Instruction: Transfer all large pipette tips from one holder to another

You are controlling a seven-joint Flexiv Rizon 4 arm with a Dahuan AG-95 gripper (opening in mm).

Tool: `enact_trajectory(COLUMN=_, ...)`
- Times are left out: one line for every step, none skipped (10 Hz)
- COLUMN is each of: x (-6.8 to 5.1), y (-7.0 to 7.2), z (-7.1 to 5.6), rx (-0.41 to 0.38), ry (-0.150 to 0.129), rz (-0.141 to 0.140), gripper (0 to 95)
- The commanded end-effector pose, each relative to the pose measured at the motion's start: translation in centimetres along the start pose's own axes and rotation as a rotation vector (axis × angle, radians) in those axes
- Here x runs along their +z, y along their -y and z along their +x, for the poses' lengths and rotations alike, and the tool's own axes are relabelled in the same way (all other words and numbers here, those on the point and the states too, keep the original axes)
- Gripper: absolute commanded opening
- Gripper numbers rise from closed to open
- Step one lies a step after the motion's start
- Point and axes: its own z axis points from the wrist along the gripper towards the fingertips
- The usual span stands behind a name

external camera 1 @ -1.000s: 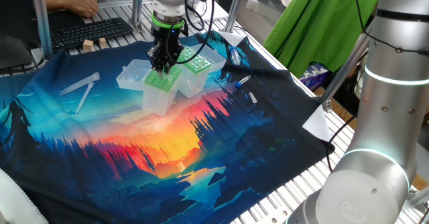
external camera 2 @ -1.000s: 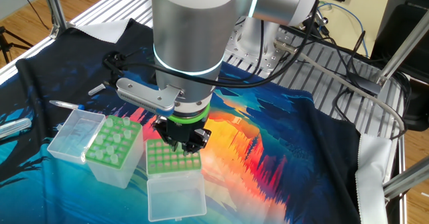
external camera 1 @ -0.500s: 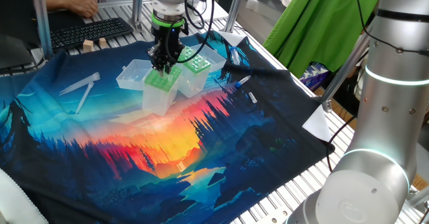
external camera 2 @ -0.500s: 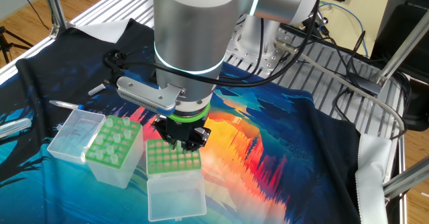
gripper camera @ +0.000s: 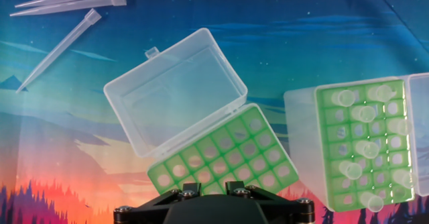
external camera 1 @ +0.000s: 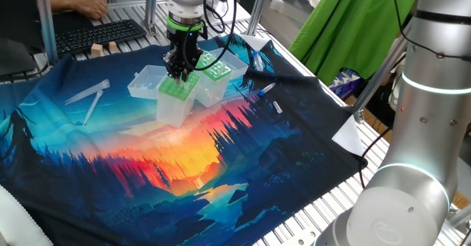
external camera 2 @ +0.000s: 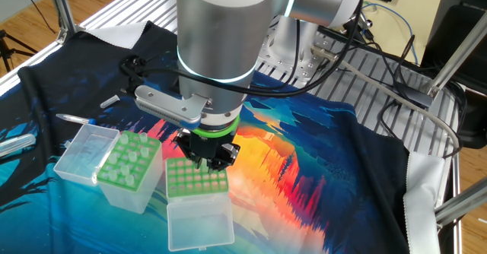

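The dotted-grid green holder (gripper camera: 221, 153) sits under my gripper (gripper camera: 214, 186) with its clear lid (gripper camera: 174, 90) open, and its visible holes are empty. It also shows in the fixed views (external camera 2: 196, 179) (external camera 1: 176, 90). The light-green holder (gripper camera: 362, 143) stands to the right with several clear large pipette tips (gripper camera: 367, 149) upright in it. It also shows in the other fixed view (external camera 2: 129, 159). My gripper (external camera 2: 205, 157) (external camera 1: 179, 73) hovers just above the dotted holder. Its jaws stand a little apart with nothing visible between them.
Three loose clear tips (gripper camera: 67, 3) lie on the printed cloth at the far left. A marker (external camera 2: 76, 119) and small items (external camera 1: 268, 99) lie near the cloth's edge. A keyboard (external camera 1: 99, 34) and a person's hand are on the table behind the cloth.
My gripper has stayed at the same height above the dotted holder. The boxes and tips have not moved.
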Motion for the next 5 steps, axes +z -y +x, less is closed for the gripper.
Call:
enact_trajectory(x=0.04, y=-0.01, z=0.0, rx=-0.002, ry=0.0, rz=-0.001, gripper=19.0)
enact_trajectory(x=0.07, y=-0.02, z=-0.01, rx=-0.003, ry=0.001, rz=-0.002, gripper=0.0)
enact_trajectory(x=0.1, y=-0.02, z=-0.02, rx=-0.004, ry=0.001, rz=-0.002, gripper=0.0)
enact_trajectory(x=0.15, y=-0.02, z=-0.03, rx=-0.005, ry=0.001, rz=-0.002, gripper=0.0)
enact_trajectory(x=0.16, y=-0.02, z=-0.03, rx=-0.003, ry=0.001, rz=-0.002, gripper=0.0)
